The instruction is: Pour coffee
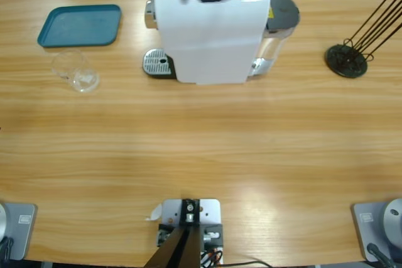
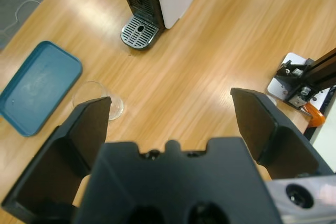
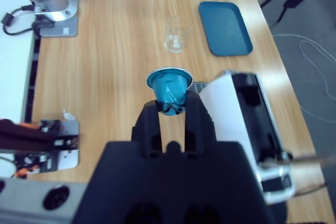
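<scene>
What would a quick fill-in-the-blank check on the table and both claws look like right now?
1. The right claw is shut on a teal coffee ____.
2. The left claw is open and holds ____.
3. The empty glass stands on the table beside the blue ____.
4. The drip grate of the coffee machine has ____ standing on it.

Missing words: capsule; nothing; tray; nothing
</scene>
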Robot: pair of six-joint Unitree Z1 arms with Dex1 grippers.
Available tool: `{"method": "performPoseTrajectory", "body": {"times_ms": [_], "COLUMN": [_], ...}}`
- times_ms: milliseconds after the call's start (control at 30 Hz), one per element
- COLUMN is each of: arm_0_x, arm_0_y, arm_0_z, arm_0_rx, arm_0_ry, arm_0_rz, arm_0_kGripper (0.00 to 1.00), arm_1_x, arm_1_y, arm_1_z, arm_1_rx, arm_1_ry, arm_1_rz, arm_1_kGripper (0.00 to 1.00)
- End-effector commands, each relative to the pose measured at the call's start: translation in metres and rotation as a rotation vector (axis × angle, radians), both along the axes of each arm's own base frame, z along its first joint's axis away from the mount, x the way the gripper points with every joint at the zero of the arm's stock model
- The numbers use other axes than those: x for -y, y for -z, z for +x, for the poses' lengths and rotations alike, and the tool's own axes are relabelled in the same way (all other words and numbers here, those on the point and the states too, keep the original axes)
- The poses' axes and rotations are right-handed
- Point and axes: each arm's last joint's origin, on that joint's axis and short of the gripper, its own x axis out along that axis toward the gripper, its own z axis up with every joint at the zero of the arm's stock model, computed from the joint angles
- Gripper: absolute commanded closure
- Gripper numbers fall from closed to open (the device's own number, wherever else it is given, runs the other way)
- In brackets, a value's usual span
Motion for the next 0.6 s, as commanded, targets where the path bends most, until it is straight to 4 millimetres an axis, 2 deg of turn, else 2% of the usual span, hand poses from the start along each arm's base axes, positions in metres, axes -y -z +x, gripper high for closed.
{"method": "performPoseTrajectory", "body": {"times_ms": [33,167,267,433,600], "arm_0_x": [-0.018,-0.02,-0.024,-0.028,-0.029], "arm_0_y": [-0.003,-0.002,-0.002,0.0,0.003], "arm_0_z": [-0.009,-0.01,-0.012,-0.014,-0.015], "arm_0_rx": [0.061,0.065,0.083,0.095,0.091], "arm_0_ry": [-0.05,-0.053,-0.074,-0.084,-0.088], "arm_0_rz": [-0.026,-0.028,-0.03,-0.034,-0.034], "arm_0_kGripper": [0.0,0.001,0.009,0.009,0.009], "arm_1_x": [-0.054,-0.058,-0.055,-0.051,-0.046], "arm_1_y": [0.033,0.037,0.036,0.046,0.064], "arm_1_z": [0.045,0.06,0.067,0.084,0.093], "arm_1_rx": [0.07,0.135,0.164,0.149,0.115], "arm_1_ry": [-0.028,0.048,0.094,0.145,0.153], "arm_1_rz": [-0.125,-0.136,-0.081,-0.039,-0.074], "arm_1_kGripper": [1.0,1.0,1.0,1.0,1.0]}}
